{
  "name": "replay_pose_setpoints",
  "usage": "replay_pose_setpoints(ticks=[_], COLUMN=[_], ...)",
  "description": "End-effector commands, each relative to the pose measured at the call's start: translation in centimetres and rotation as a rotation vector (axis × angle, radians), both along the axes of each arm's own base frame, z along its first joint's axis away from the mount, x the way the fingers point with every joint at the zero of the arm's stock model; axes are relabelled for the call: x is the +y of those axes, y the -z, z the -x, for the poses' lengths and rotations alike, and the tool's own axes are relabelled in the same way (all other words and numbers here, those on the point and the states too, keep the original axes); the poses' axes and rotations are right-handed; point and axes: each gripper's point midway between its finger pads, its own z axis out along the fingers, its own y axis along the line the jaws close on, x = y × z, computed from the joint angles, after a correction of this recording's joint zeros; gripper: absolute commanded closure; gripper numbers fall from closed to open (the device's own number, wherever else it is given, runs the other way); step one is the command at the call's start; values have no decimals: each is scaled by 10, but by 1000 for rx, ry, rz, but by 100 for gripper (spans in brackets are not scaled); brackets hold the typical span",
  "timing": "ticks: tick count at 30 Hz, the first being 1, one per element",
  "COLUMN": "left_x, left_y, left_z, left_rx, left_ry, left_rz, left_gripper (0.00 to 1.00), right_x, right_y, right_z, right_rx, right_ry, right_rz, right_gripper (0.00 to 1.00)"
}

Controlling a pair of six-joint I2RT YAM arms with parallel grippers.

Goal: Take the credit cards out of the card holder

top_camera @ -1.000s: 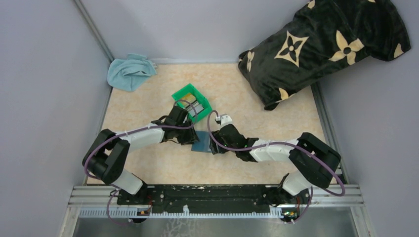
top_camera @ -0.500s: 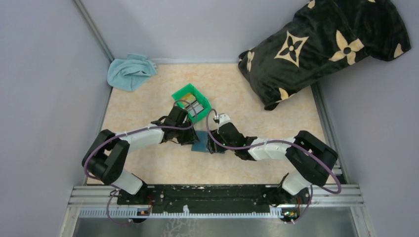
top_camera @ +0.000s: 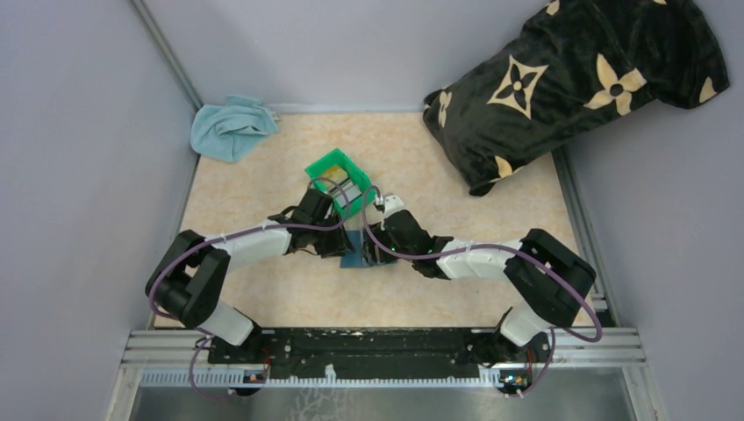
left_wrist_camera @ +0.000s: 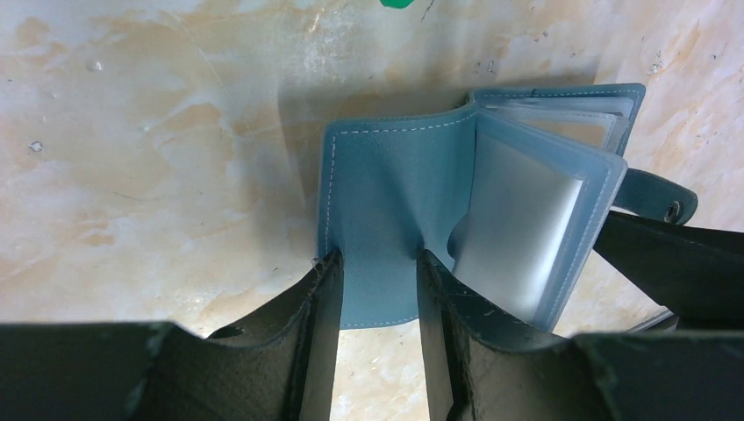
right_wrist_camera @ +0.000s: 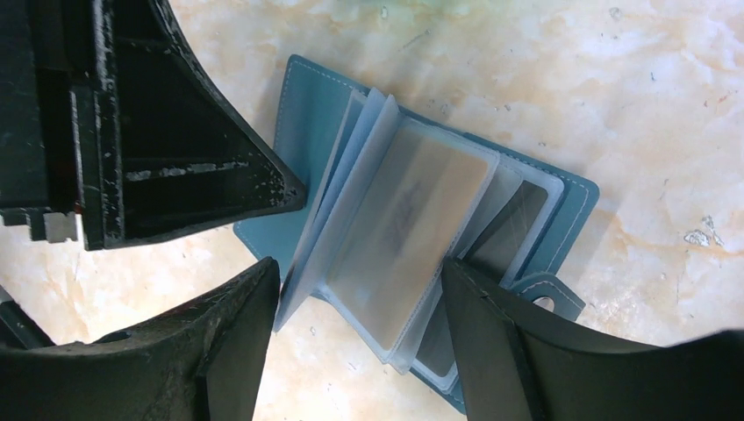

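Observation:
The teal-blue card holder lies open on the table between both grippers. My left gripper is open, and its fingertips press down on the left cover. The holder's clear sleeves fan upward. A silver-grey card sits in one sleeve. In the right wrist view a tan card and a dark card sit in sleeves. My right gripper is open, with one finger on each side of the fanned sleeves and not closed on them. The snap tab lies by its right finger.
A green plastic bin stands just behind the grippers. A light blue cloth lies at the back left corner. A black patterned cushion fills the back right. Grey walls close in on the left, back and right.
My right gripper has moved left over the card holder, and the sleeves now stand up between its fingers. The left arm has stayed in place on the cover.

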Motion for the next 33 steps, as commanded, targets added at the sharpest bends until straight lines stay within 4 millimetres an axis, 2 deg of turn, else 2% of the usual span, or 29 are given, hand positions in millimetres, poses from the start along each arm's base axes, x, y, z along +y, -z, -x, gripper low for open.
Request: replay_pose_setpoints(ticks=[1,6,12,22,27,33], left_x=[9,9,7,10,10,13], left_y=[28,27,27,22,22,13], left_z=[17,17,17,14,15,14], left_rx=[67,61,62,43,44,18], left_ry=[12,13,13,3,5,-8], left_rz=[-51,-47,-35,-45,-47,-47], left_gripper=[56,56,56,57,57,57], right_x=[43,43,48,59,57,49], right_y=[-46,-45,-53,-51,-40,-37], right_z=[3,4,10,22,21,19], right_rx=[-41,-35,-48,-75,-58,-58], right_ry=[-113,-116,-148,-186,-170,-143], right_rz=[-175,-177,-185,-135,-110,-95], right_gripper=[33,34,34,33,33,33])
